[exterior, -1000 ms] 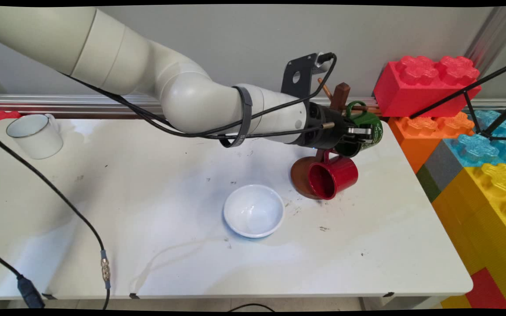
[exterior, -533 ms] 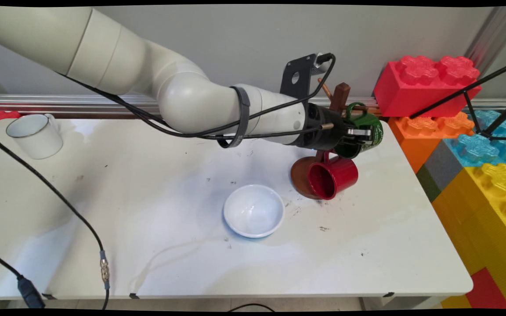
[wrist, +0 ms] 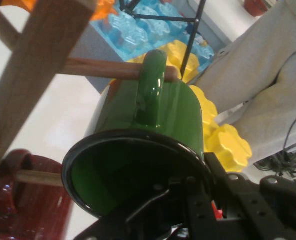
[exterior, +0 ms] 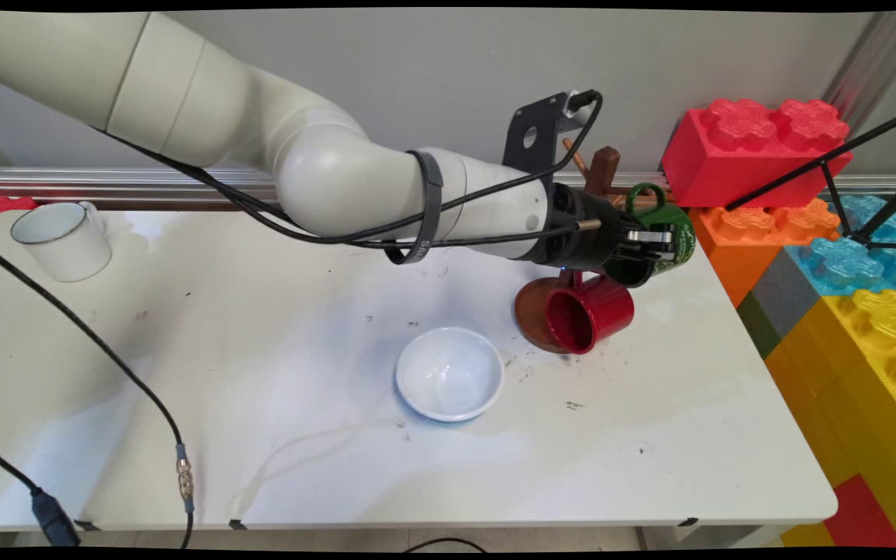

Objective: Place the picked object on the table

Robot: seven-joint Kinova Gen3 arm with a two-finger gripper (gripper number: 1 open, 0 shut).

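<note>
The glossy green enamel mug [wrist: 148, 145] has its rim wall clamped between the fingers of the black two-finger gripper [exterior: 638, 237], its handle at a peg of the brown wooden mug tree [exterior: 602, 167]. One red mug [exterior: 589, 311] hangs below the fingers; one white bowl [exterior: 449, 373] and one white mug [exterior: 63, 239] stand well apart.

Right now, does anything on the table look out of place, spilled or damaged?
Nothing is spilled or broken. The gripper grips the green mug by its rim, its handle at the tip of a wooden rack peg. The red mug hangs tilted below. The table has small dark smudges.
</note>
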